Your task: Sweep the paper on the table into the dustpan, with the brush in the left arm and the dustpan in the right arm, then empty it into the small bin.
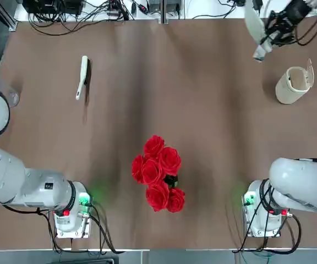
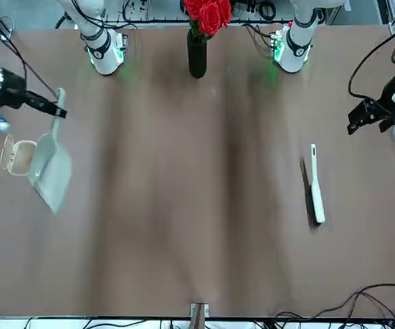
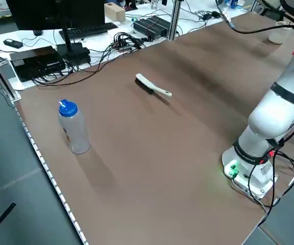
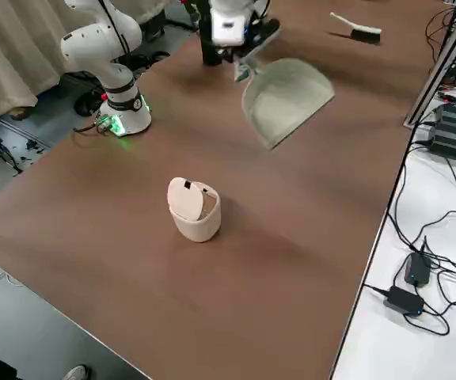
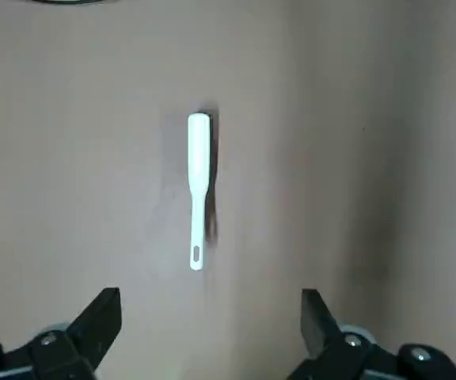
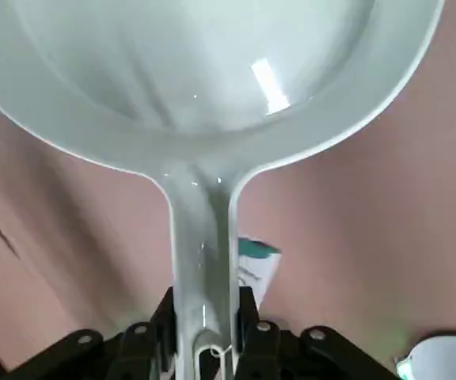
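At the table's [image 1: 202, 137] far right corner: right gripper [image 2: 46, 108] clenched on the dustpan's [image 4: 287, 96] stubby handle, pan raised clear of the matte brown top, tilted, flared mouth facing away from the wrist. Smooth pale grey-beige plastic with a glossy highlight inside the scoop. Just beside it, standing on the tabletop: small bin [image 1: 291, 85], beige cylinder, thin flap lid tipped up. White-and-green paper visible by the dustpan's handle.

On the left half, lying flat and untouched: brush [image 1: 82, 76], slim whitish handle with a hang hole, a strip of dark bristles along one edge. Left gripper [image 5: 210, 317] hanging above and short of it, jaws released and wide.

Also present: vase of red roses [image 1: 159, 173] between the arm bases; clear bottle with blue cap [image 3: 73, 126] near the left edge.
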